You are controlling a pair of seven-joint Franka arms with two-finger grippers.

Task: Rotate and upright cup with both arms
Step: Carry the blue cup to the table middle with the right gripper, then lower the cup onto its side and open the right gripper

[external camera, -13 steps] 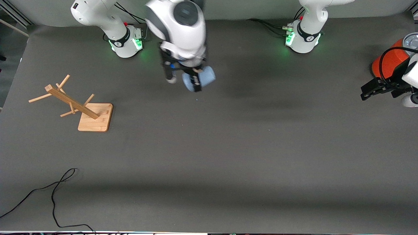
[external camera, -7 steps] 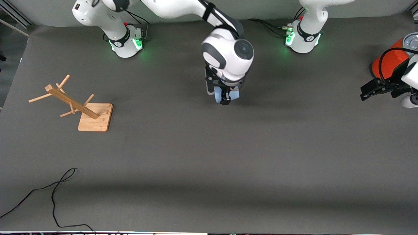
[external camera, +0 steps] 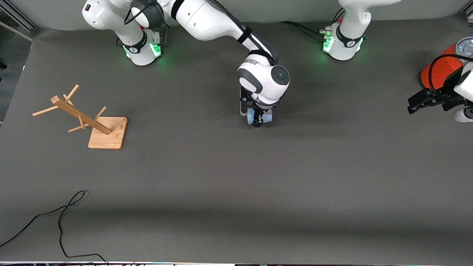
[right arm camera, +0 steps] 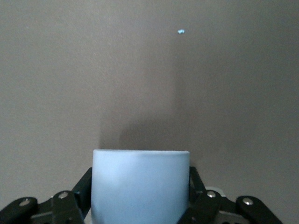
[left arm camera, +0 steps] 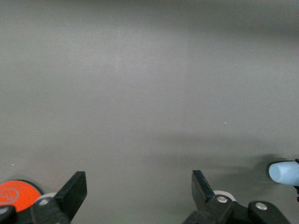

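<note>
Over the middle of the table [external camera: 236, 184], my right gripper [external camera: 258, 120] is clamping the cup [right arm camera: 140, 184]; my left gripper [left arm camera: 138, 196] is waiting with fingers apart beside the orange cylinder [external camera: 441, 70]

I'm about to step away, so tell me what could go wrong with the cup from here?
1. The right gripper is shut on the cup, which its fingers partly hide in the front view; if the hold is shallow, the cup might slip.
2. The left gripper waits open at the left arm's end of the table, beside the orange cylinder; swinging out for a handover, it could knock it.
</note>
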